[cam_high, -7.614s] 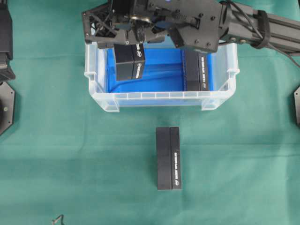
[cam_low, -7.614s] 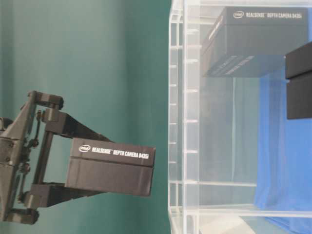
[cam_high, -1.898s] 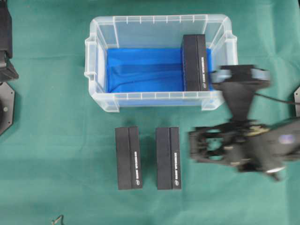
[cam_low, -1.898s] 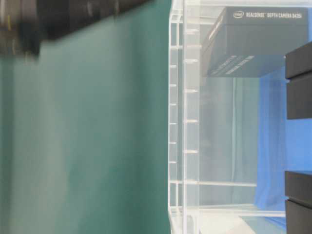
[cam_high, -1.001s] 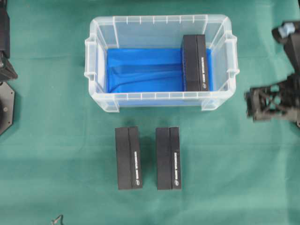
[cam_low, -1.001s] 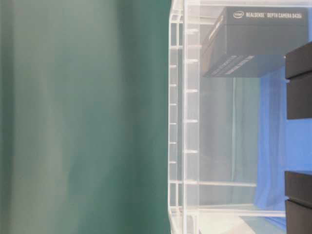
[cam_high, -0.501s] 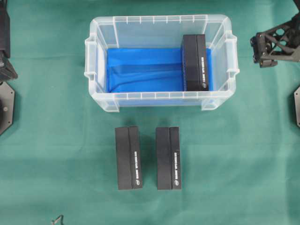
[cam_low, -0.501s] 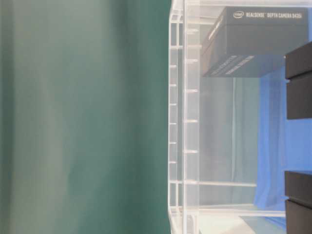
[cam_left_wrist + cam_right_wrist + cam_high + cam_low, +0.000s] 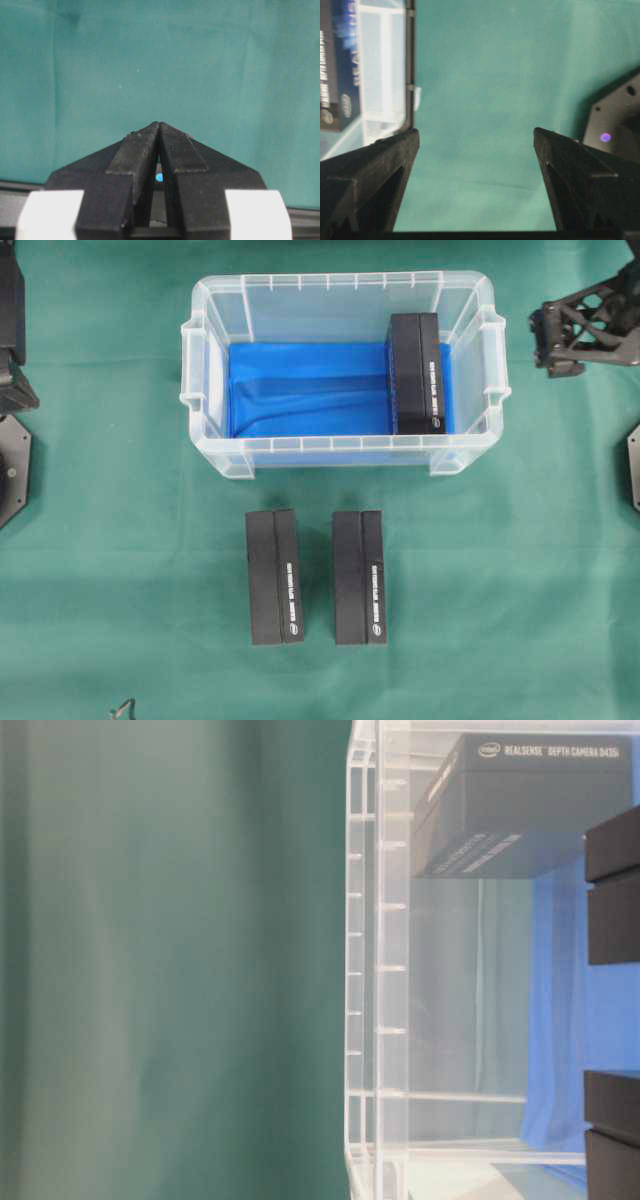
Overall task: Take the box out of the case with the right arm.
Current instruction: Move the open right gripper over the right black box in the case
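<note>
We see the case (image 9: 345, 285) on the green table (image 9: 520, 590), with one black box (image 9: 415, 373) lying inside against its right-hand wall on the blue lining. Two more black boxes (image 9: 274, 577) (image 9: 360, 577) lie side by side on the table in front of the case. Our right end effector (image 9: 476, 145) is beside the case's right end over bare cloth, fingers spread wide and holding nothing. Our left end effector (image 9: 159, 131) has its fingers pressed together, with nothing between them.

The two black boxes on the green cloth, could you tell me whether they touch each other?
Apart: the overhead view shows green cloth between the left box and the right box.
</note>
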Robot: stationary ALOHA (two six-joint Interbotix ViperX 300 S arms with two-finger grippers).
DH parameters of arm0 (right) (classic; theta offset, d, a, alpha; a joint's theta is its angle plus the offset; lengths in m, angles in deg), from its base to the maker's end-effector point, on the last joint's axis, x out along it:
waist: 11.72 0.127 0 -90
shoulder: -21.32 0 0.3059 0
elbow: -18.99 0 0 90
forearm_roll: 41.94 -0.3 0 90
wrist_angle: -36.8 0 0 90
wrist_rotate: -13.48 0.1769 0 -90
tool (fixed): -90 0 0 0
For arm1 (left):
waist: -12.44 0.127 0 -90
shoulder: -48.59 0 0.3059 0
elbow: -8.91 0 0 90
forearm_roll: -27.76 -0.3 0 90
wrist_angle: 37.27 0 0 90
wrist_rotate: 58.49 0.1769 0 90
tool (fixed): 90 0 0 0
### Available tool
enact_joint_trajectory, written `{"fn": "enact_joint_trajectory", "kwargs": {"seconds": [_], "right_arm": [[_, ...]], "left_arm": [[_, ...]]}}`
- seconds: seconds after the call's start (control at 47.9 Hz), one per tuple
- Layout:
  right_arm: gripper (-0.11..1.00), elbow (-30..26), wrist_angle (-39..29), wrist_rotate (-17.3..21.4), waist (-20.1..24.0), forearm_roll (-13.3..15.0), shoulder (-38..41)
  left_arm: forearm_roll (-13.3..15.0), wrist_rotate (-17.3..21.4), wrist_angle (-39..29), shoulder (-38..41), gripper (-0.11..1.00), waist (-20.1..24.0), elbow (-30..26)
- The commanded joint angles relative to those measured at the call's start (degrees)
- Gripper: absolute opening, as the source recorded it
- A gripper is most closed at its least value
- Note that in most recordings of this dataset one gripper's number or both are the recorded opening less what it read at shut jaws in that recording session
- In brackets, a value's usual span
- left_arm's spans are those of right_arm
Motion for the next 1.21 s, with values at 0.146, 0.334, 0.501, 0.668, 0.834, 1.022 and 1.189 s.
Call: {"fn": "enact_joint_trajectory", "kwargs": {"seconds": [0.146, 0.334, 0.501, 0.668, 0.834, 1.022, 1.189], "right_arm": [[0.91, -4.9, 1.5, 0.1, 0.1, -0.4, 3.9], [0.90, -10.5, 3.2, 0.1, 0.8, -0.4, 9.6], [0.90, -17.2, 4.0, 0.1, 1.8, -0.5, 15.9], [0.90, -24.3, 3.9, 0.1, 2.4, -0.5, 22.5], [0.90, -25.9, 3.9, 0.8, 2.5, -0.7, 24.8], [0.90, -25.8, 3.4, 1.1, 2.5, -0.9, 24.8], [0.90, -25.7, 3.4, 0.8, 2.5, -0.9, 24.8]], "left_arm": [[-0.1, 0.1, 0.3, 0.2, 0.00, 0.2, -1.1], [-0.1, 0.1, 0.3, 0.1, 0.00, 0.1, -1.1], [-0.1, 0.1, 0.4, 0.2, 0.00, 0.2, -1.1], [-0.2, 0.1, 0.4, 0.0, 0.00, 0.1, -1.1], [-0.1, 0.1, 0.3, -0.4, 0.00, 0.1, -1.0], [-0.1, 0.1, 0.2, -0.4, 0.00, 0.2, -1.0], [-0.1, 0.1, 0.2, -0.4, 0.00, 0.1, -1.0]]}}
